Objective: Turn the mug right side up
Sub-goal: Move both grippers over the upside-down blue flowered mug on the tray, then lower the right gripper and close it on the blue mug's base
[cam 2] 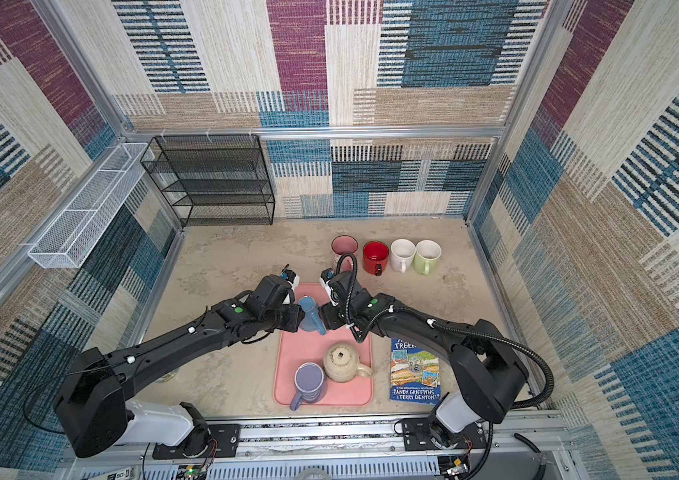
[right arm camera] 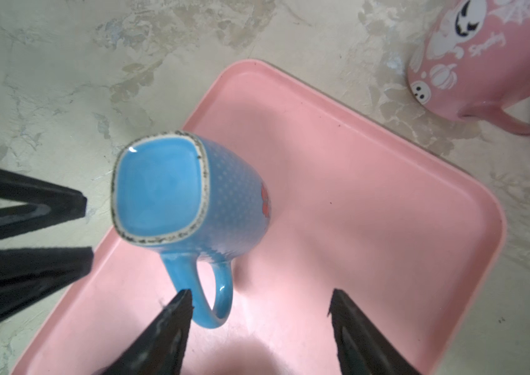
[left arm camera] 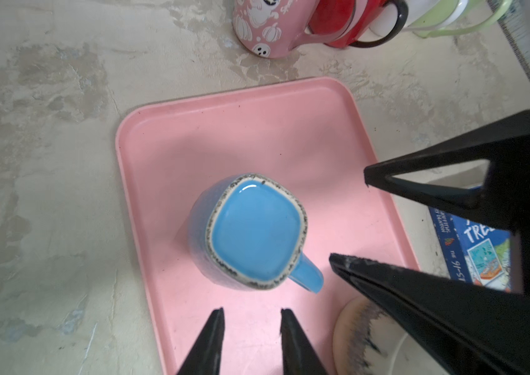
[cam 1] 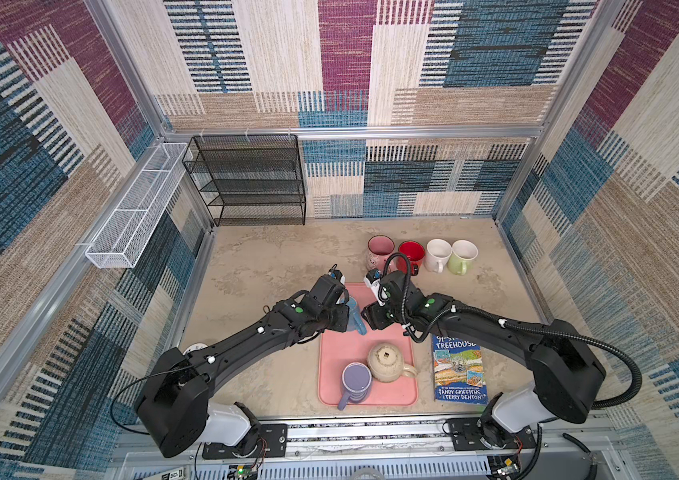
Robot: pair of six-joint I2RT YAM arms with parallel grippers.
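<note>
A blue mug (cam 1: 356, 316) (cam 2: 311, 313) stands upside down on the far part of the pink tray (cam 1: 339, 353). Its glazed base (left arm camera: 253, 230) (right arm camera: 163, 188) faces up, and its handle (right arm camera: 211, 292) points toward the front. My left gripper (left arm camera: 252, 310) hovers on the mug's left side, its jaws a little apart and empty. My right gripper (right arm camera: 260, 292) is open on the mug's right side. One of its fingertips (right arm camera: 185, 297) is right by the handle, not closed on it. Neither gripper holds the mug.
A beige mug (cam 1: 387, 361) and a purple mug (cam 1: 356, 382) sit on the tray's near half. Pink (cam 1: 380, 249), red (cam 1: 411, 253), white (cam 1: 438, 253) and green (cam 1: 463, 255) mugs stand upright behind the tray. A book (cam 1: 459, 370) lies to its right. A black rack (cam 1: 246, 178) stands at the back left.
</note>
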